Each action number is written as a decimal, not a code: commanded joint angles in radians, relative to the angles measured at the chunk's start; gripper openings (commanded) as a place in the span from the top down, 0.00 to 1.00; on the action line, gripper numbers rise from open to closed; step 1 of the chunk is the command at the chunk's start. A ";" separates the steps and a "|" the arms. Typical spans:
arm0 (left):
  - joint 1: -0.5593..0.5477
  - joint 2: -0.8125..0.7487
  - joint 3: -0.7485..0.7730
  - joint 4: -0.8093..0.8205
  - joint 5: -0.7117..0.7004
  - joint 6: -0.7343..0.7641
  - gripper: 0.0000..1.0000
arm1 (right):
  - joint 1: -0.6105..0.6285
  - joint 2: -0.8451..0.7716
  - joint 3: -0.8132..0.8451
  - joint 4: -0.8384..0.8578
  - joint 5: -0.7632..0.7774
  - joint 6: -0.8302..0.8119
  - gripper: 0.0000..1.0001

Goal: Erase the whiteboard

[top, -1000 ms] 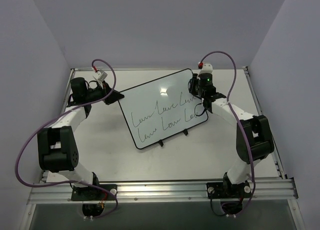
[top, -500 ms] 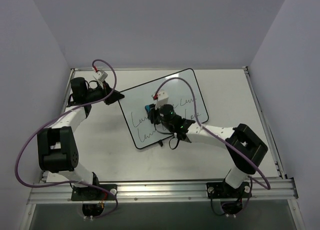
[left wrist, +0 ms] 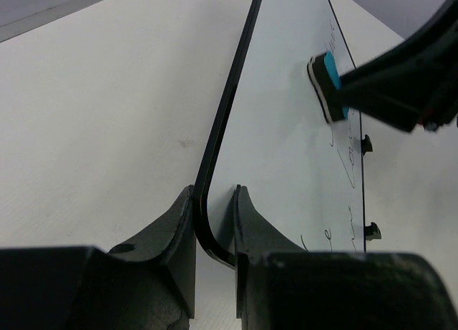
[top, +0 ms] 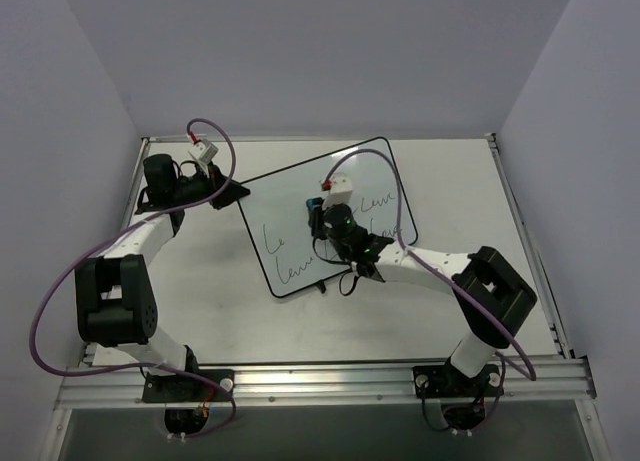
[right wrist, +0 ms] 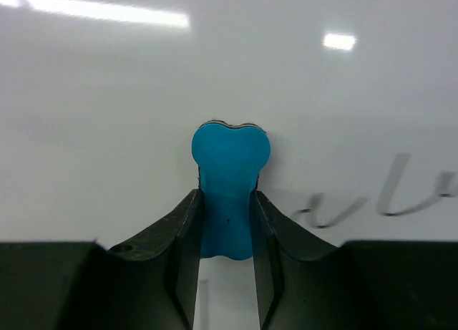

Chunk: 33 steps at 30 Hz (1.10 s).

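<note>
The whiteboard (top: 285, 196) lies tilted on the table, with dark cursive writing at its left and right parts. My left gripper (top: 233, 193) is shut on the board's left corner; in the left wrist view the black frame (left wrist: 213, 230) sits between my fingers (left wrist: 215, 210). My right gripper (top: 318, 224) is shut on the blue eraser (top: 312, 219), pressed on the board's middle. In the right wrist view the eraser (right wrist: 230, 174) sits between the jaws (right wrist: 226, 197) against the white surface (right wrist: 107, 129), with writing (right wrist: 401, 195) to its right. The left wrist view also shows the eraser (left wrist: 328, 86).
The white table (top: 200, 281) surrounds the board. A metal rail (top: 320, 381) runs along the near edge. Purple cables (top: 45, 311) loop off both arms. Grey walls close in the back and sides. Two black clips (left wrist: 366, 142) stick out from the board's near long edge.
My right gripper swept the eraser from the board's right edge across to the left-middle, then slightly back right. Some of the upper line of writing is gone. The left gripper has not moved.
</note>
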 commanded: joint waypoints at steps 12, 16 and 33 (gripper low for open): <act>-0.058 0.011 -0.004 0.012 -0.066 0.214 0.98 | -0.410 -0.168 -0.240 -0.049 -0.042 0.065 1.00; -0.059 0.011 -0.005 0.011 -0.068 0.214 0.98 | -0.274 -0.155 -0.216 -0.009 -0.071 0.031 1.00; -0.061 0.008 0.001 0.004 -0.074 0.213 0.98 | 0.001 0.008 -0.050 -0.024 0.084 0.008 1.00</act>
